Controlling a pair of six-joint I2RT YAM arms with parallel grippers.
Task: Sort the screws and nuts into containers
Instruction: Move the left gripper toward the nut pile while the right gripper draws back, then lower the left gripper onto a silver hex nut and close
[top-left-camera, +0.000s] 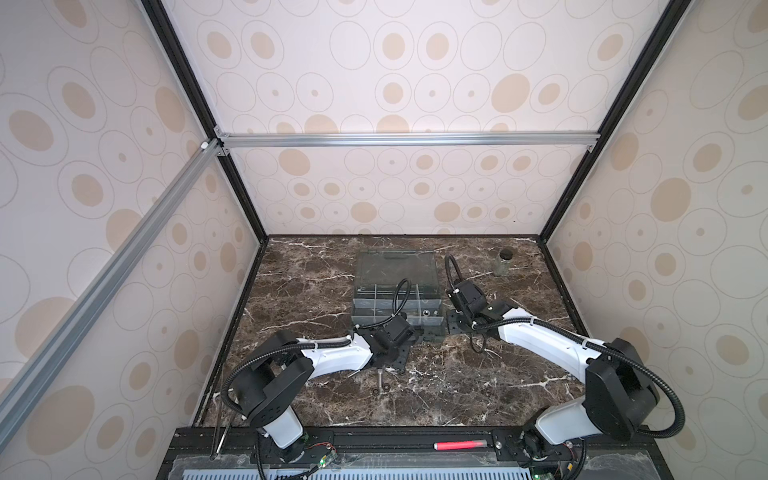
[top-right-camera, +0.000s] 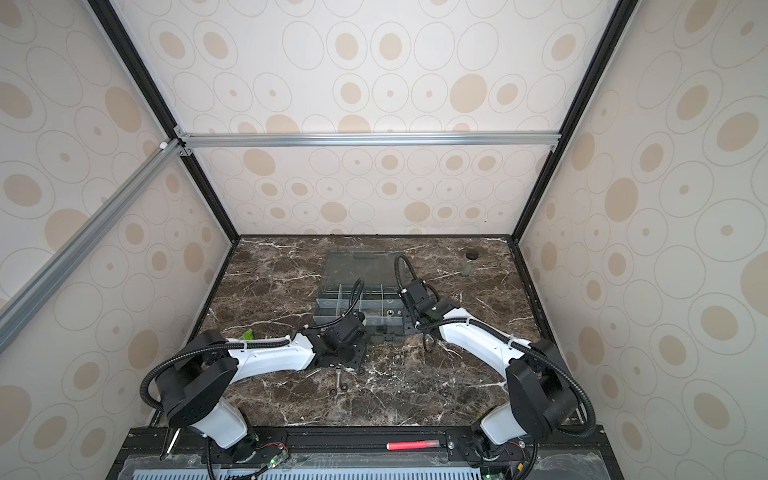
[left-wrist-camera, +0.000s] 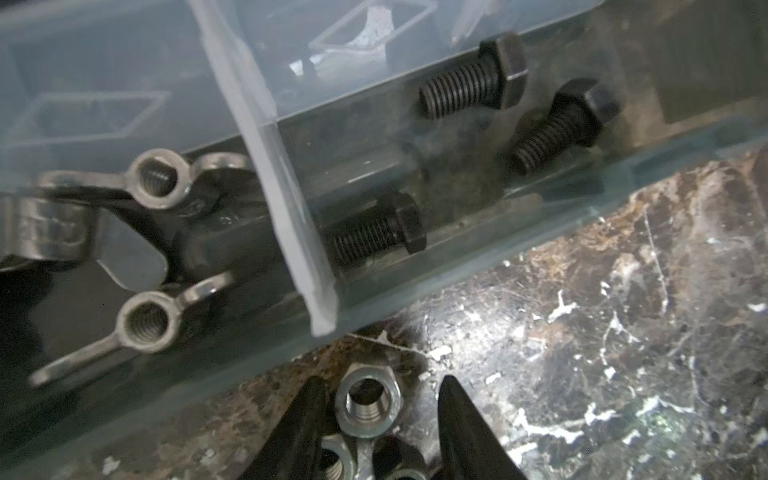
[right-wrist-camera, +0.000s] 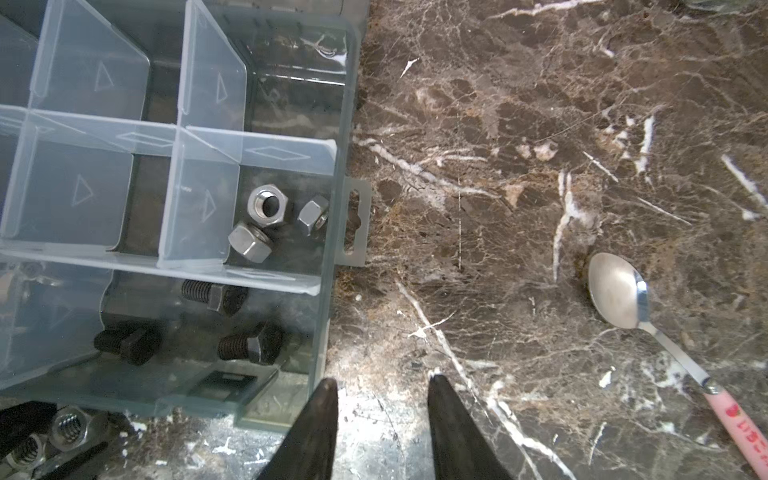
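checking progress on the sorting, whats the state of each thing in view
box: open
jar: upright, capped
left gripper: open, around a loose nut on the table
right gripper: open, empty, beside the box
hex nuts: three lying in an edge compartment
bolts: three lying in the next compartment
wing nuts: lying in the compartment beside the bolts
spoon: lying on the table
screw: lying on the table, unsorted

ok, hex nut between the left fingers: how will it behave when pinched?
Hex nut lies flat, hole up, so it probably won't roll. Smooth metal on polished marble: may skid or spin if the left gripper closes off-centre. Solid, likely rigid.
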